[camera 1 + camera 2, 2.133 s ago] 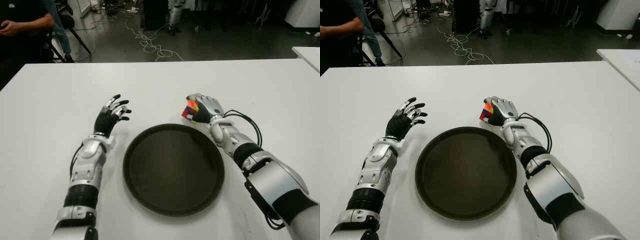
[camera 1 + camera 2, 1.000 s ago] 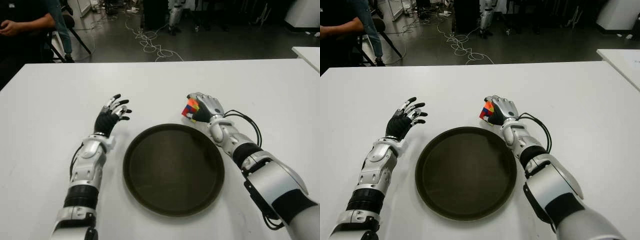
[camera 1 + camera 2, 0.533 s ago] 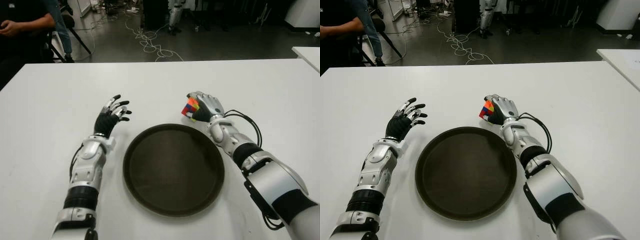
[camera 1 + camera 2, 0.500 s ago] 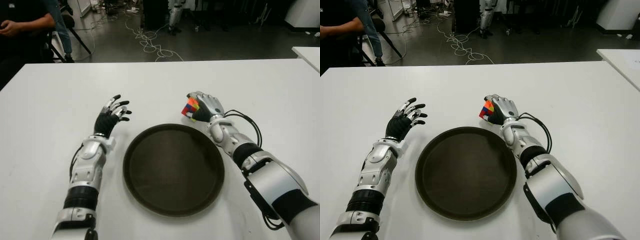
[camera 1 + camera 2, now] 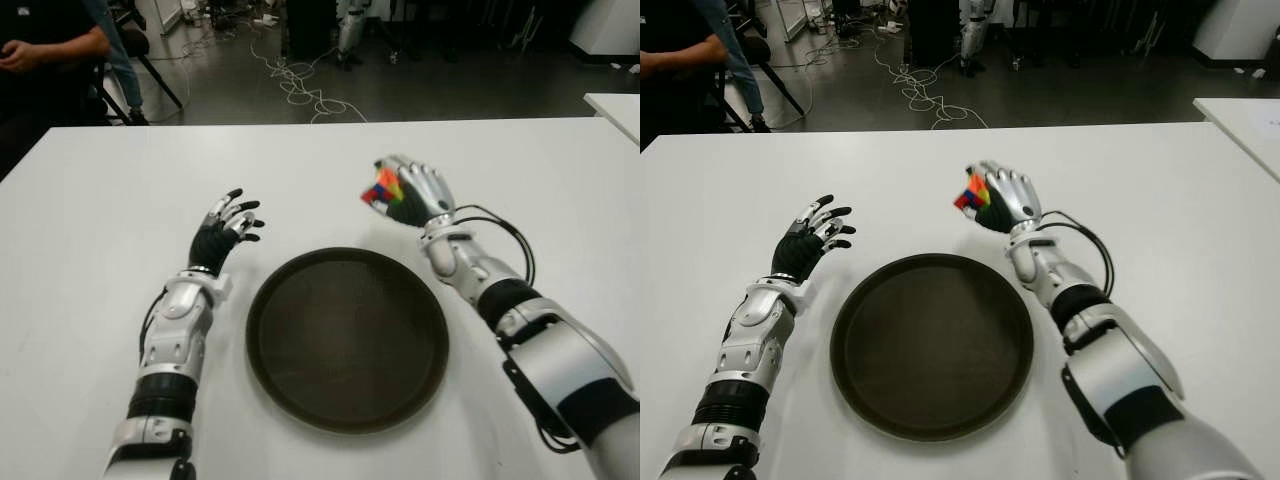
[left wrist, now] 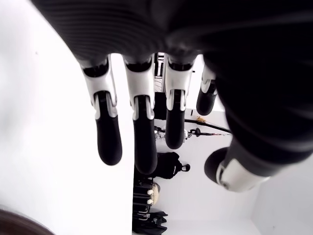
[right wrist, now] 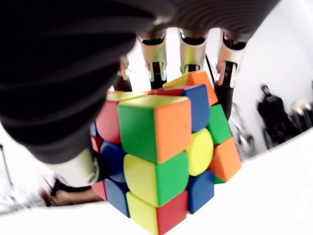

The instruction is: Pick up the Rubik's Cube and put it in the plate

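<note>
My right hand is shut on the multicoloured Rubik's Cube, holding it raised off the white table just beyond the far right rim of the dark round plate. In the right wrist view the cube fills the palm with fingers wrapped over its top. The plate holds nothing. My left hand shows to the left of the plate with fingers spread, holding nothing.
The white table spreads wide around the plate. A second white table edge shows at far right. A seated person is beyond the far left corner, with cables on the dark floor behind.
My right hand has lifted the cube up off the table and slightly away from the plate's rim. The left hand has not moved.
</note>
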You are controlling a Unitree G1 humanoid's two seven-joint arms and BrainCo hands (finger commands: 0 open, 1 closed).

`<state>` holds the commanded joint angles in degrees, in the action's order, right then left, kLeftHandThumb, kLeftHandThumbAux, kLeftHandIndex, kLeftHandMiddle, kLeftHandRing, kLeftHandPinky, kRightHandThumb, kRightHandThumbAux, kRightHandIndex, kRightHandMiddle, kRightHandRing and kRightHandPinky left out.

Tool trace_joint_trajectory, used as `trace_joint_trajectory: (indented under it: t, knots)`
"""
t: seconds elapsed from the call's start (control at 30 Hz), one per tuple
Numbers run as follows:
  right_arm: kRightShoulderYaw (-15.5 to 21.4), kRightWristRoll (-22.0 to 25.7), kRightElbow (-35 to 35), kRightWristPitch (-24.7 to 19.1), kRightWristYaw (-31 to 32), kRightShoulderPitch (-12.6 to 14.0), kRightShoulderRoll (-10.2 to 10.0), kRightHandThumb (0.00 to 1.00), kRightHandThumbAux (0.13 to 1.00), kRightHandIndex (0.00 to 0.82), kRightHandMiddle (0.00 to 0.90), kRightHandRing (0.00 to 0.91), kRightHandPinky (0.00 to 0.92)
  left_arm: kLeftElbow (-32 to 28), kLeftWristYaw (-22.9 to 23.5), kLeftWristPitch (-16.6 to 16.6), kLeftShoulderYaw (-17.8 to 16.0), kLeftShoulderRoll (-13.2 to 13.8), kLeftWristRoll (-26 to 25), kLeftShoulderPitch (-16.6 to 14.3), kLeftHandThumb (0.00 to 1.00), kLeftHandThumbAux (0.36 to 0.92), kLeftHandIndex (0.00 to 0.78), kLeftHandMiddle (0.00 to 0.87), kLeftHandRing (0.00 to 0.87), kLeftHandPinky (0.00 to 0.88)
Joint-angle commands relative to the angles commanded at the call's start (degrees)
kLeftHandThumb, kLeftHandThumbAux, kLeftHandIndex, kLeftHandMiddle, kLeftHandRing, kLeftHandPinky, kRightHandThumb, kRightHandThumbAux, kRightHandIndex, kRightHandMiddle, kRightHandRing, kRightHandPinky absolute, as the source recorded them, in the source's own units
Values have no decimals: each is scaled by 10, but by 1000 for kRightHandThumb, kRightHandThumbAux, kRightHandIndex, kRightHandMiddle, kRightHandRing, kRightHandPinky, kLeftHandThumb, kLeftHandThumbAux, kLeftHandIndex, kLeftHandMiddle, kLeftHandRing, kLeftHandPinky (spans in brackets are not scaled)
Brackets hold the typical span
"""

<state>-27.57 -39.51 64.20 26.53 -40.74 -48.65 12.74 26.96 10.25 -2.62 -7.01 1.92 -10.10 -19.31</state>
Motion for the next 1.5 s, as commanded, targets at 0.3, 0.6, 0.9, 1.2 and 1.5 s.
trace_joint_trajectory:
  t: [0.3,0.6,0.9,1.2,1.5]
  knots:
    - [16,0,-85,82,-66,29,39,831,697,385,478,509,567,0,1,-1,-2,0,-2,1,665,644,102,258,370,435]
    - [39,11,-134,105,-50,47,58,828,699,367,532,612,671,-1,2,-3,0,2,2,1,663,654,101,262,369,428]
    - [49,28,-177,120,5,83,43,829,698,370,546,635,677,4,7,-4,-1,5,1,-1,676,655,101,264,373,431]
    - [31,69,-219,146,200,105,50,826,700,367,512,558,577,10,7,-6,-1,5,1,-3,667,651,99,257,363,431]
    - [2,206,-239,199,530,93,99,826,698,379,499,555,580,10,3,-7,0,3,3,-3,655,646,99,244,366,432]
